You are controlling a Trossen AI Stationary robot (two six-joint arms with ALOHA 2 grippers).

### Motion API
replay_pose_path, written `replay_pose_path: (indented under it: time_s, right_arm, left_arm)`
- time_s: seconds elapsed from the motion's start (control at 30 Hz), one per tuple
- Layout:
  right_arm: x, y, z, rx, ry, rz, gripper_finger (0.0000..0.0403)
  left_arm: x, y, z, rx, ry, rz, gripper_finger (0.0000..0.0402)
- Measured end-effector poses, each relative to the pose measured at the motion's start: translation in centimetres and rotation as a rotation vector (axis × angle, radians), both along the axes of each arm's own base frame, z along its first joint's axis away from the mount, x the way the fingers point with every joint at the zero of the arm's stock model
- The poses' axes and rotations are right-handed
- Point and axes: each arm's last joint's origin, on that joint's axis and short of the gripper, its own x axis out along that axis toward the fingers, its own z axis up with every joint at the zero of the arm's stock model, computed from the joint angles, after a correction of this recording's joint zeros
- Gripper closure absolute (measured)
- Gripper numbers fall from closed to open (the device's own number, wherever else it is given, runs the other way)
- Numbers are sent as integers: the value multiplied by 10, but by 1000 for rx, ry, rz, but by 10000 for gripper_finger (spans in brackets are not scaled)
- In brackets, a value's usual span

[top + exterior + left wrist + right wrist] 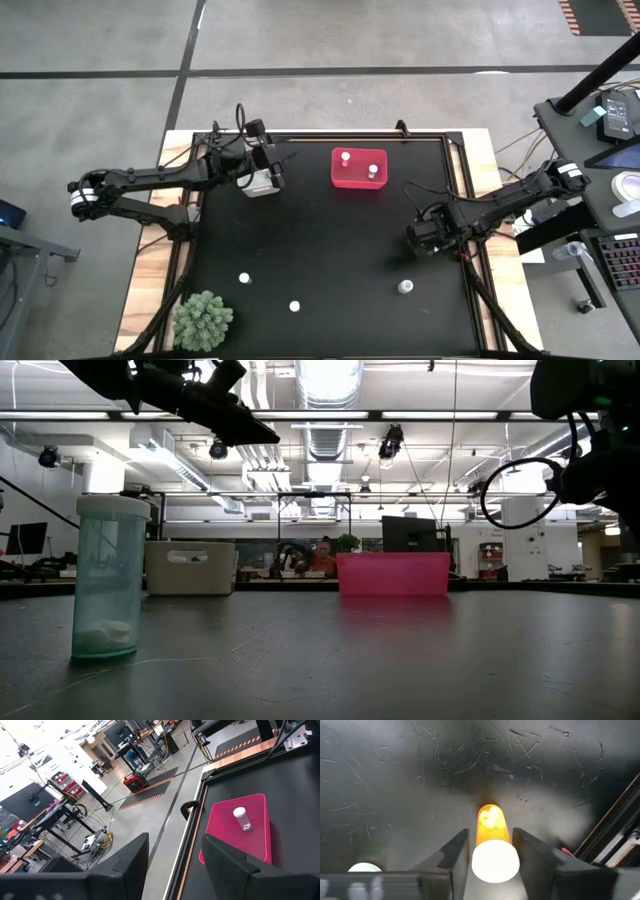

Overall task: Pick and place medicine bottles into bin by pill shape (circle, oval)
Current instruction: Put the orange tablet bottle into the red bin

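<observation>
Closest to the low camera stands a pale green bottle [104,577] with white pills at its bottom, upright on the black tabletop [330,250]. Seen from above, three white-capped bottles stand along the near edge: one [244,279] near the green plant [204,320], one [295,306] in the middle, and one [405,287] toward the right.

Further in, the right gripper [422,236] hangs over the tabletop's right side. Its jaws are closed on an amber bottle [492,841] with a white cap, held between the two fingers [455,856].

Farthest back, the red bin [359,170] sits by the far edge with two bottles in it, one [346,156] on its left and one [372,170] on its right. The light grey bin [260,182] stands well to its left. The left gripper [265,163] hovers above the light grey bin, jaws spread apart and holding nothing.
</observation>
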Motion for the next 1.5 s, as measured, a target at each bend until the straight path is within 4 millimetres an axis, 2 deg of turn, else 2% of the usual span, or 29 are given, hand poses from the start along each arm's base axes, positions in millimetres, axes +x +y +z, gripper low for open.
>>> replay_pose_path:
  time_s: [0.2, 0.43, 0.7, 0.9, 1.2, 1.5]
  right_arm:
    - [1, 0, 0, 2, -5, -1, 294]
    - [1, 0, 2, 2, -10, -4, 290]
    - [18, -4, 31, 19, -89, -45, 290]
    - [33, -14, 53, 15, -172, -57, 290]
    - [77, -45, 73, -56, -213, 46, 291]
    - [124, -101, 102, -110, -260, 171, 291]
  left_arm:
    - [0, 0, 0, 0, 0, 0, 234]
    - [0, 0, 0, -1, 0, 0, 234]
    - [0, 0, 0, -2, 1, 0, 234]
    - [0, 0, -1, -2, 1, 0, 234]
    - [0, 0, -2, -4, 5, 0, 234]
    - [0, 0, -2, -3, 5, 0, 234]
